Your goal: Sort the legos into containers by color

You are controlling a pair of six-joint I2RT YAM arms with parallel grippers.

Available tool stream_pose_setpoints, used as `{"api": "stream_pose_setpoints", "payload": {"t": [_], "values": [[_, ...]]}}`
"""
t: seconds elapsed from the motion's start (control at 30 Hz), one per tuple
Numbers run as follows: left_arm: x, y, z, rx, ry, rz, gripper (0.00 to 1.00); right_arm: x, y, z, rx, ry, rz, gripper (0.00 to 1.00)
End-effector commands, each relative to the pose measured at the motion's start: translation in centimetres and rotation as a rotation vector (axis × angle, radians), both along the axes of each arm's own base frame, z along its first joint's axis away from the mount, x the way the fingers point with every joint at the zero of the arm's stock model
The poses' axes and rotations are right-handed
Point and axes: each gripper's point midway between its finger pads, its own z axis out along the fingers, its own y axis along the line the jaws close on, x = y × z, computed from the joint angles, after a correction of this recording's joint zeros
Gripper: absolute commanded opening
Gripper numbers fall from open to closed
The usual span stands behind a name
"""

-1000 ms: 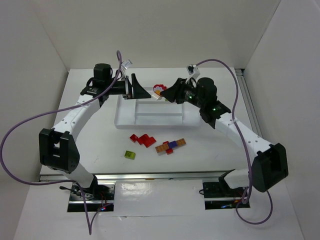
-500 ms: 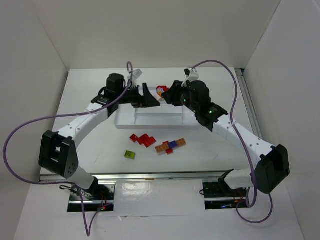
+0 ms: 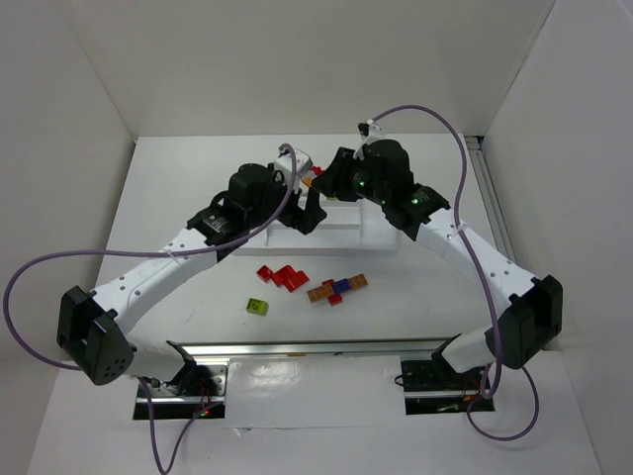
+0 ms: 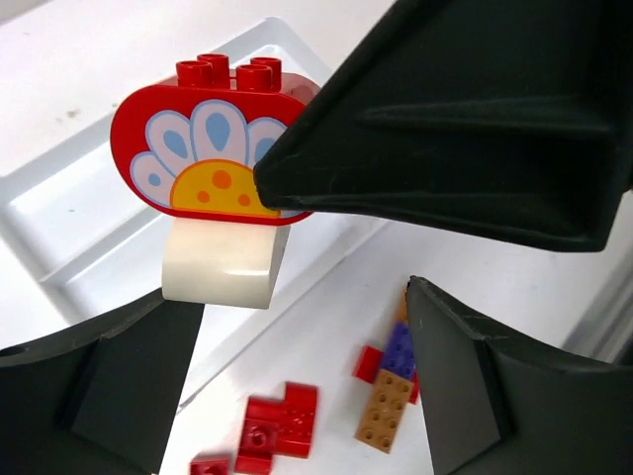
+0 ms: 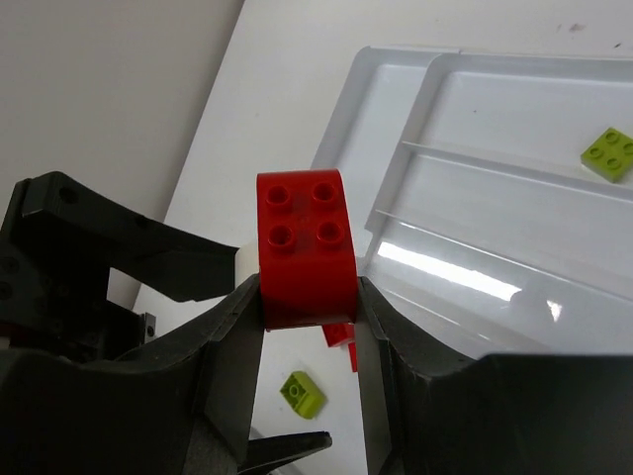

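My right gripper [image 5: 307, 297] is shut on a red rounded lego [image 5: 304, 247] with a flower print [image 4: 213, 148]; a white lego [image 4: 220, 262] is stuck under it. The stack hangs over the middle of the white tray [image 3: 371, 226]. My left gripper [image 4: 297, 396] is open and sits close beside the stack [image 3: 311, 178] without touching it. Red legos [image 3: 282, 275], an orange-brown and purple cluster [image 3: 336, 288] and a lime lego [image 3: 258, 307] lie on the table in front of the tray. Another lime lego [image 5: 606, 153] lies in one tray compartment.
The two grippers crowd each other above the tray's middle. White walls close the table at the back and both sides. The arm bases and a metal rail [image 3: 316, 348] line the near edge.
My left gripper has swung right closer to the held stack. My right gripper has stayed nearly in place with the red lego.
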Motion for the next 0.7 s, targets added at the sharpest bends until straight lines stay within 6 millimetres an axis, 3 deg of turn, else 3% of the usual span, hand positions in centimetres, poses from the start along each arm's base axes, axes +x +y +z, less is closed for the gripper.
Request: {"api": "stream_pose_setpoints", "payload": {"t": [0.0, 0.13, 0.27, 0.43, 0.63, 0.67], "values": [[1.4, 1.1, 1.4, 0.069, -0.135, 0.069, 0.93, -0.7, 0.6, 1.3, 0.047, 0.026, 0.063, 0.0], [2.2, 2.2, 1.6, 0.092, -0.147, 0.105, 0.93, -1.4, 1.3, 1.7, 0.072, 0.035, 0.113, 0.0], [2.5, 1.9, 2.5, 0.041, -0.154, 0.089, 0.93, -1.8, 1.5, 1.3, 0.073, 0.046, 0.133, 0.0], [3.0, 2.4, 2.4, 0.014, -0.138, 0.06, 0.81, -2.1, 1.5, 1.3, 0.075, 0.048, 0.142, 0.0], [2.7, 2.0, 2.6, -0.026, -0.12, 0.015, 0.49, -2.5, 1.7, 1.3, 0.088, 0.041, 0.166, 0.0], [2.5, 1.8, 2.7, -0.036, -0.111, 0.005, 0.33, -2.7, 1.8, 1.4, 0.099, 0.051, 0.172, 0.0]]}}
